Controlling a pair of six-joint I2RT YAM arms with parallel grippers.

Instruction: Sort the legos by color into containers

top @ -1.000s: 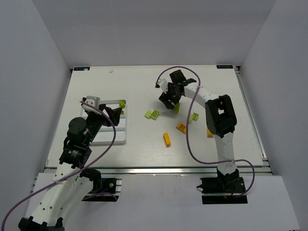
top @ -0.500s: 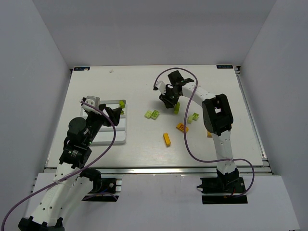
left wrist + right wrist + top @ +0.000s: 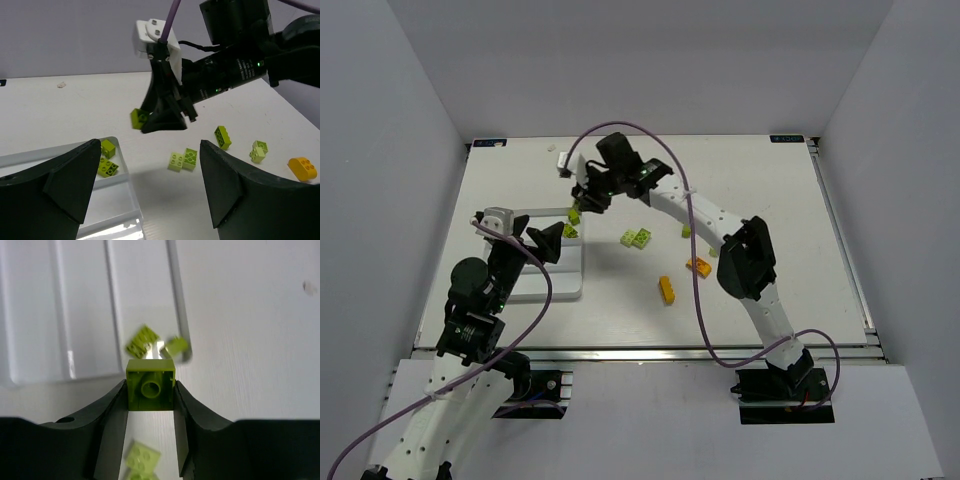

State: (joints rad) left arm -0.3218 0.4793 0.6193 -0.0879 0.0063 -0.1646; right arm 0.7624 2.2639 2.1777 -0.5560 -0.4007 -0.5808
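Pinching one green brick (image 3: 150, 385) in the right gripper (image 3: 578, 208), just above the far right corner of the tray (image 3: 556, 286) near the table's left edge. Holding the left gripper (image 3: 149, 175) wide, empty. Sorted already: two green bricks (image 3: 107, 157). Mid-table: green pair (image 3: 637, 238), orange bricks (image 3: 667, 289).

The held brick (image 3: 150, 385) is lime green, like the two bricks (image 3: 142, 342) in the white tray (image 3: 85, 315) and the pair (image 3: 637, 238) on the white table (image 3: 770, 200), while two loose bricks (image 3: 667, 289) are orange-yellow, the cables (image 3: 617, 126) purple and the fingers (image 3: 112, 415) black.
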